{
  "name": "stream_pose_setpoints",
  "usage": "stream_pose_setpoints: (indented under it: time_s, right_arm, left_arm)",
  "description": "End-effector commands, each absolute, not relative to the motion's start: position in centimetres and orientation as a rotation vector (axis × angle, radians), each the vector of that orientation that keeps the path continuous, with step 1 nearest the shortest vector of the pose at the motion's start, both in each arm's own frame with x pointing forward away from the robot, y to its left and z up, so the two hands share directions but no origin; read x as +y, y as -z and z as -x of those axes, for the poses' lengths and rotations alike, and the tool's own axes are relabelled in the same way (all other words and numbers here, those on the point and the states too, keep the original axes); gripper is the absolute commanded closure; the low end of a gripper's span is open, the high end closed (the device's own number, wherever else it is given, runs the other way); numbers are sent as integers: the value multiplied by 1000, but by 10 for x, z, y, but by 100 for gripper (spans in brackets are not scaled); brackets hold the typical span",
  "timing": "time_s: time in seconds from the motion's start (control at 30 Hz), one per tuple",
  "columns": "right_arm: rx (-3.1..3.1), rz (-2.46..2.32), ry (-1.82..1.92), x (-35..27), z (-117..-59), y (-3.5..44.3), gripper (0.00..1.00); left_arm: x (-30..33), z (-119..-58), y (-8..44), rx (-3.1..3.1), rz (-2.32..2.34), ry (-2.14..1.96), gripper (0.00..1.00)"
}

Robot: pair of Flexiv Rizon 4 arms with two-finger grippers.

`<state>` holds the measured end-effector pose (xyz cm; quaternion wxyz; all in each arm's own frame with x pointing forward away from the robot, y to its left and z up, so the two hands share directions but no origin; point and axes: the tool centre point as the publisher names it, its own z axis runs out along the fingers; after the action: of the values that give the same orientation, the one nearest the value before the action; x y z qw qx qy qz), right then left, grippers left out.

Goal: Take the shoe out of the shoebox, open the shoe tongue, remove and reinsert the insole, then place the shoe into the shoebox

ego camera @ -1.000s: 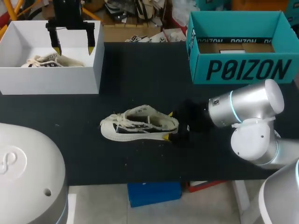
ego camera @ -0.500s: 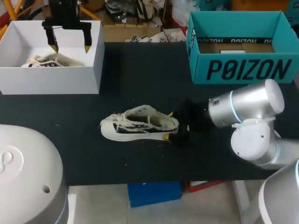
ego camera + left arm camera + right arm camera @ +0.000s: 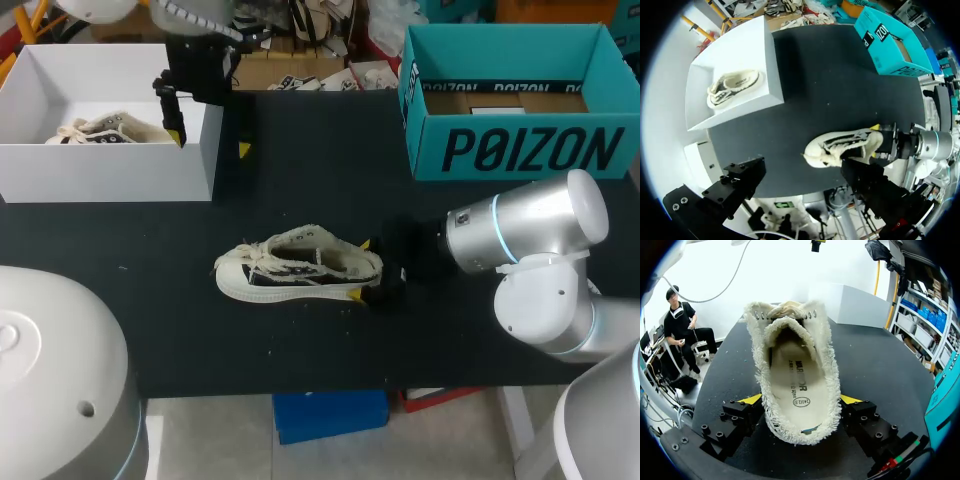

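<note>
The cream shoe (image 3: 298, 265) lies on its sole near the middle of the black desk (image 3: 320, 180), somewhat toward the near edge, with its toe toward the left edge and its heel toward the right edge. The right end effector (image 3: 359, 268) comes in from the right edge and holds the shoe at the heel, one yellow tip pressed on each side of it. In the right wrist view the shoe's mouth is spread open and the insole (image 3: 795, 385) lies flat inside. The left end effector (image 3: 212, 143) hangs over the right wall of the white box (image 3: 110, 170) at the far left corner of the desk. Its fingers are spread wide with nothing gripped, one tip over the box's inner side and the other outside it above the desk. A second cream shoe (image 3: 98, 130) lies inside the white box. The teal shoebox (image 3: 520, 150) stands open at the far right corner, well apart from the shoe on the desk.
</note>
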<state>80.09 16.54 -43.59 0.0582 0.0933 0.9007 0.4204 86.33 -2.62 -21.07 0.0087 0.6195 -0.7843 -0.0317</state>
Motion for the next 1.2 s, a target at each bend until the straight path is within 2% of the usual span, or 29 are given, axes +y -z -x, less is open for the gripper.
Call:
stream_pose_setpoints:
  time_s: [0.03,0.67,1.2]
  right_arm:
    - [2728,-286,-1271,165,-800,437,100]
    - [2728,-286,-1271,165,-800,437,100]
    - [2728,-286,-1271,165,-800,437,100]
  left_arm:
    - [-54,-859,222,-2458,-1933,163,0]
    - [-109,-801,268,-2570,-1814,440,0]
    - [-133,-786,304,-2514,-1903,554,0]
